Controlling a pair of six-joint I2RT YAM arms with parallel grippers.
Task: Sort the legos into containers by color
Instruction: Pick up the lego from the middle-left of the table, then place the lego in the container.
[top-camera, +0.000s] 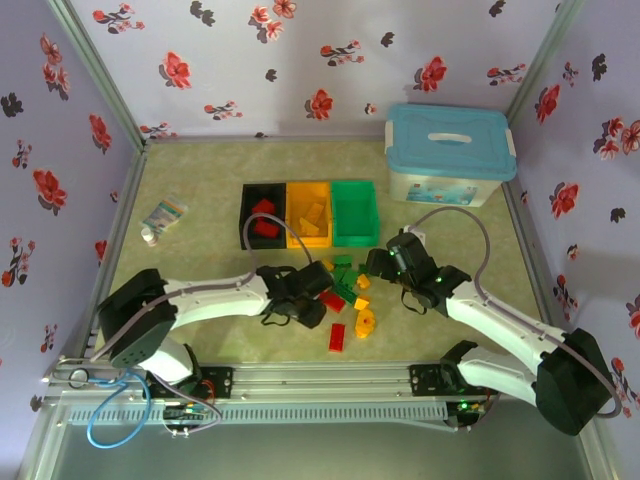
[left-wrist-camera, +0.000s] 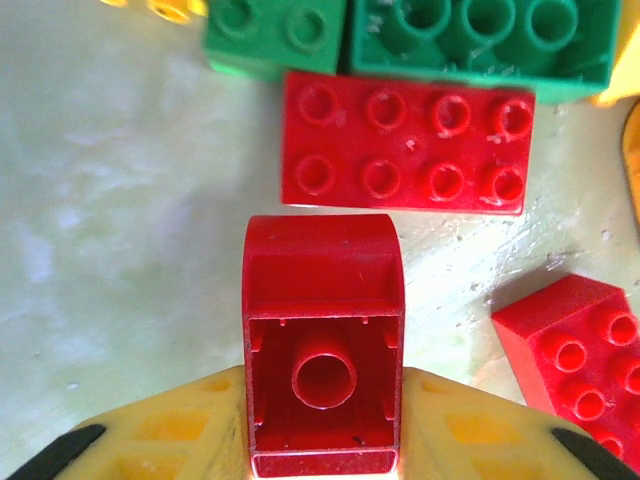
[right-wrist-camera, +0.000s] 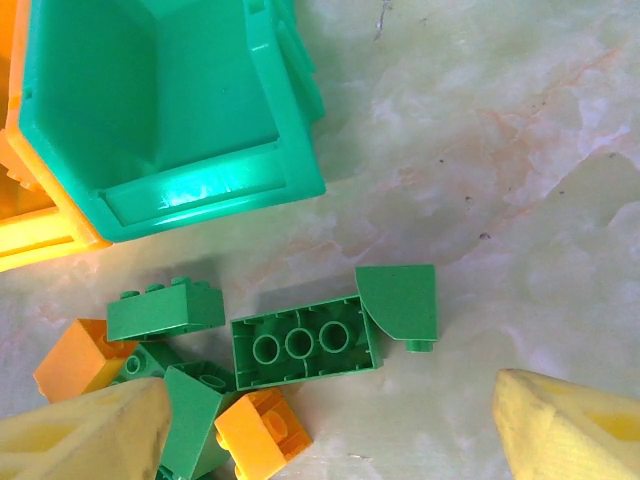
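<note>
Your left tool (left-wrist-camera: 322, 445) grips just the end of a red arched lego (left-wrist-camera: 322, 290) mid-table, so it might twist loose before the black bin (top-camera: 250, 200); right tool (right-wrist-camera: 330, 430) is open over green legos (right-wrist-camera: 305, 345)

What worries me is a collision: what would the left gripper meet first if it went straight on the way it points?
Probably the flat red eight-stud plastic brick just ahead; the left gripper, shut on a red curved plastic brick, points at it. Their height gap is unclear.
</note>
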